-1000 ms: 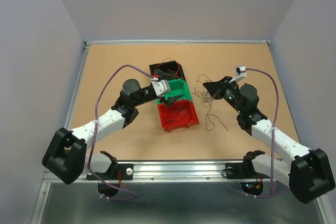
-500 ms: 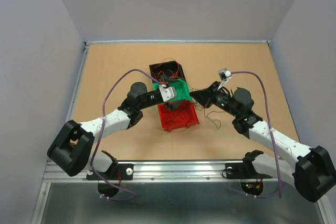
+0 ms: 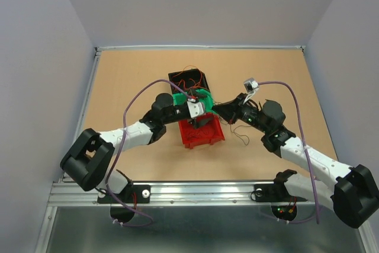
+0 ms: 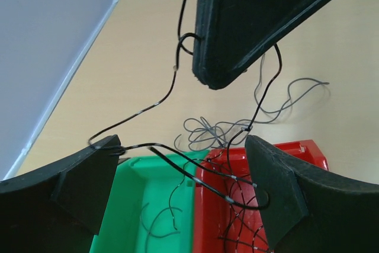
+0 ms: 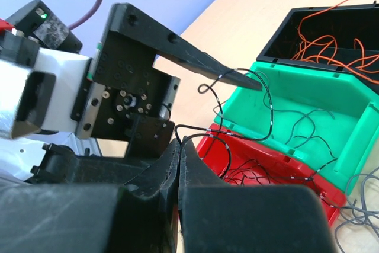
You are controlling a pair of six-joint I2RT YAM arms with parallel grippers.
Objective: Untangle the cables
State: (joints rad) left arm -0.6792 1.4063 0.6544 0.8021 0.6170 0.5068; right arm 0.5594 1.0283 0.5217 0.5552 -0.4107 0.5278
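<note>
A thin black cable with silver bands (image 4: 194, 180) hangs between both grippers above the green bin (image 3: 205, 96) and the red bin (image 3: 204, 137). My right gripper (image 5: 179, 145) is shut on this cable (image 5: 211, 129); it also shows in the top view (image 3: 218, 109). My left gripper (image 4: 182, 146) is open, and the cable lies hooked across both its fingers; in the top view it (image 3: 200, 114) hovers over the bins. More black cables lie in the red bin (image 4: 249, 229). Orange cables fill the black bin (image 5: 331, 34).
A loose clump of grey cables (image 4: 237, 125) lies on the table right of the bins, also in the top view (image 3: 239, 131). The green bin (image 4: 142, 205) holds a few thin cables. Table walls stand at the left and back.
My right gripper has swung left from the loose clump to the bins, bringing the black cable. My left gripper has reached farther right over the bins, close to the right gripper.
</note>
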